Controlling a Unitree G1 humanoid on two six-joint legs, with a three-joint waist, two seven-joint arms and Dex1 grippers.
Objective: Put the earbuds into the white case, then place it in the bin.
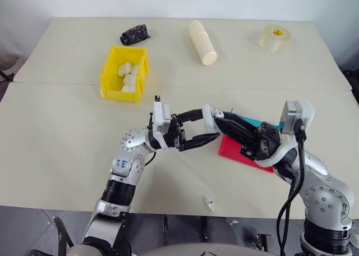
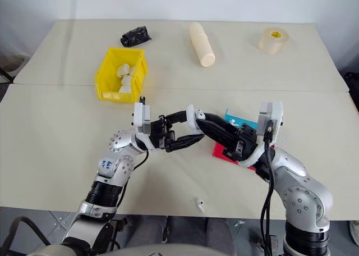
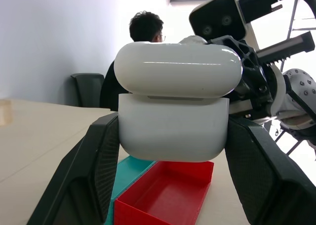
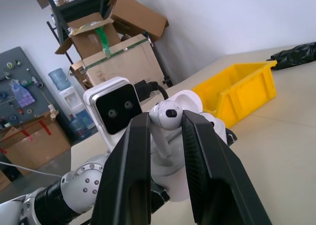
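Yellow plastic bin [image 1: 124, 74], tall-walled, sits far left on the table [image 1: 56, 132] holding several white pieces. At centre the left gripper [image 1: 197, 128] points right, clamped on one glossy white case [image 3: 174, 114] with its lid ajar above the table. The right gripper [image 4: 165, 117] meets it, pinching one earbud [image 4: 167, 115]; a second earbud [image 1: 210, 203] lies near the front edge, one red tray [image 1: 240, 152] right.
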